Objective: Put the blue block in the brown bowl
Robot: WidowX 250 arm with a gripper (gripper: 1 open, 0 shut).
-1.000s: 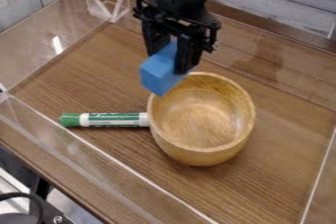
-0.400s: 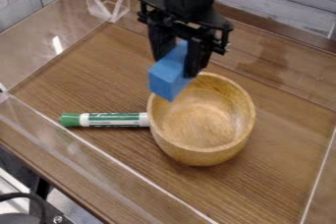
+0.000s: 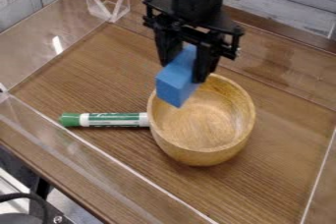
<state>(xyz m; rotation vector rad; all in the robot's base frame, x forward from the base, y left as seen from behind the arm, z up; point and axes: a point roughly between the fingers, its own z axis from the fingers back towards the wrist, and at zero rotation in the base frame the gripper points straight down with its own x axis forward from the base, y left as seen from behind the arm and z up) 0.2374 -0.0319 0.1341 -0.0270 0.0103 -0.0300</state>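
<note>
The blue block [image 3: 179, 82] hangs in the air, held by my black gripper [image 3: 192, 63], which is shut on its upper end and points straight down. The block sits over the far-left rim of the brown bowl [image 3: 206, 130], a wide round wooden bowl resting on the wooden tabletop. The block's lower corner overlaps the bowl's left inner edge in this view. The inside of the bowl shows bare wood grain.
A green-and-white marker pen [image 3: 105, 120] lies flat just left of the bowl. Clear plastic walls [image 3: 39, 41] ring the wooden table surface, with a low clear front wall [image 3: 79, 169] near the camera.
My gripper has carried the blue block to the right, from left of the bowl's rim to over its left edge. The bowl and pen have stayed put.
</note>
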